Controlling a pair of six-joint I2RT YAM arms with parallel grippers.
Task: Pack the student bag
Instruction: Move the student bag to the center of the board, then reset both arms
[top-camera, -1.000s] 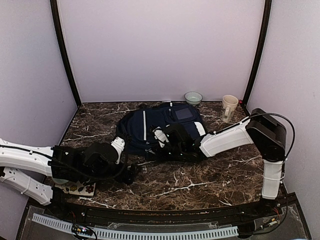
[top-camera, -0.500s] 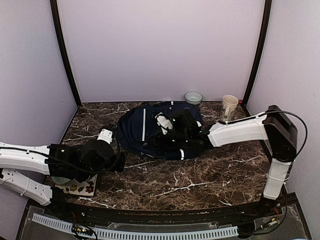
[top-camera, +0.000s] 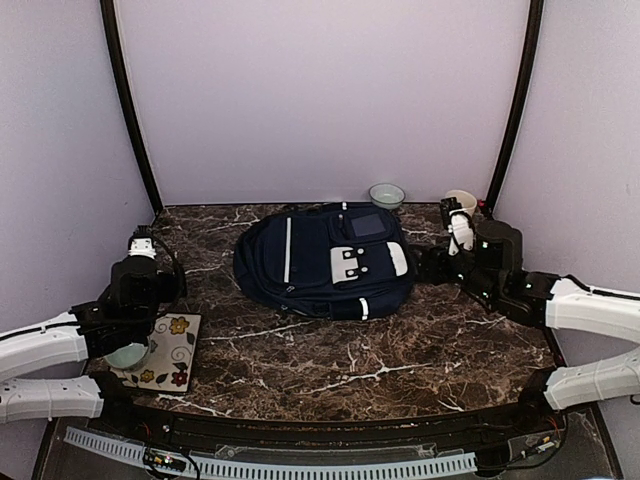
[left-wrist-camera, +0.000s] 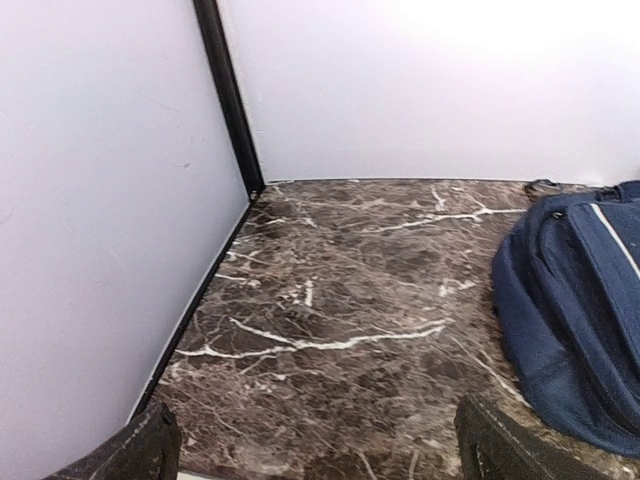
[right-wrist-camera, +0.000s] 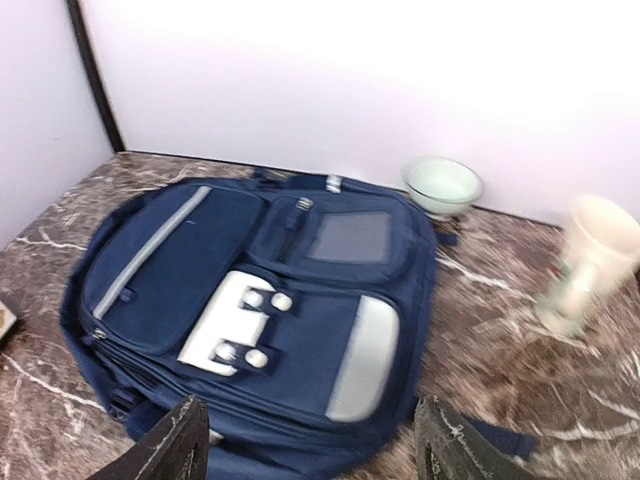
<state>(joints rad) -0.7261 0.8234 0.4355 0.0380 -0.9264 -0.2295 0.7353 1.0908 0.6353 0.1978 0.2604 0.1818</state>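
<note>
Gaping wide: left end effector (left-wrist-camera: 320, 437), right end effector (right-wrist-camera: 317, 430); student bag (left-wrist-camera: 580, 300) partly cropped.

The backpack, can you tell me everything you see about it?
The backpack is big, navy-blue and looks like soft fabric. It lies flat on the marble table, front side up, towards the back wall. It has a pale stripe down one pocket, a white patch with four round dots, and a grey panel on a top pocket. Its pockets look shut.
</note>
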